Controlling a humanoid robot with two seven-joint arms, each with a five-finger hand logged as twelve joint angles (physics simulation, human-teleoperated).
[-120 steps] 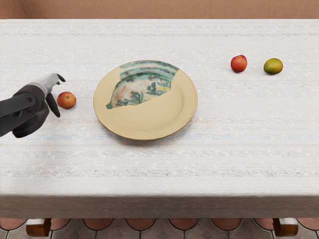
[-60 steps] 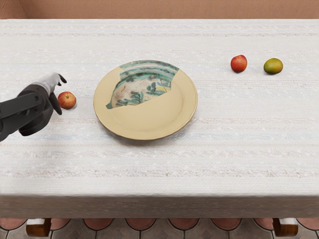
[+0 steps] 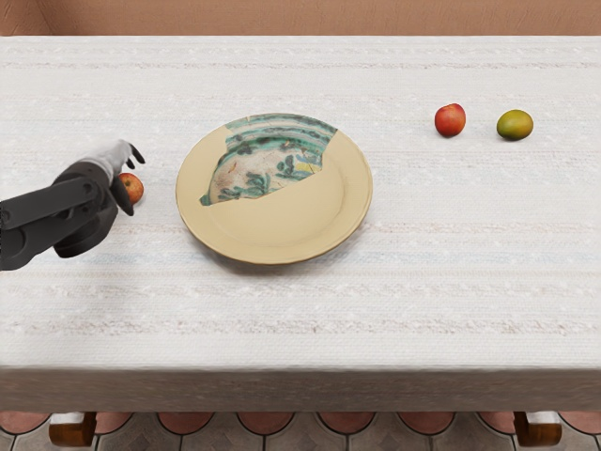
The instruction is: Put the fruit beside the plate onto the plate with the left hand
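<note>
A small red apple [image 3: 135,189] lies on the tablecloth just left of the yellow plate [image 3: 282,235], which has a green patterned patch on its far half. My left hand [image 3: 129,180] comes in from the left edge and reaches over the apple's left side, covering part of it. Its fingers are spread, with the upper ones above the apple and the thumb below it. I cannot see them pressing on the fruit. The apple rests on the table. The right arm is out of view.
A second red apple [image 3: 450,119] and a green-yellow fruit [image 3: 515,124] lie far to the right near the back. The table's front edge runs along the bottom of the view.
My left hand has moved right, from beside the apple to partly over it. The apple has not moved.
</note>
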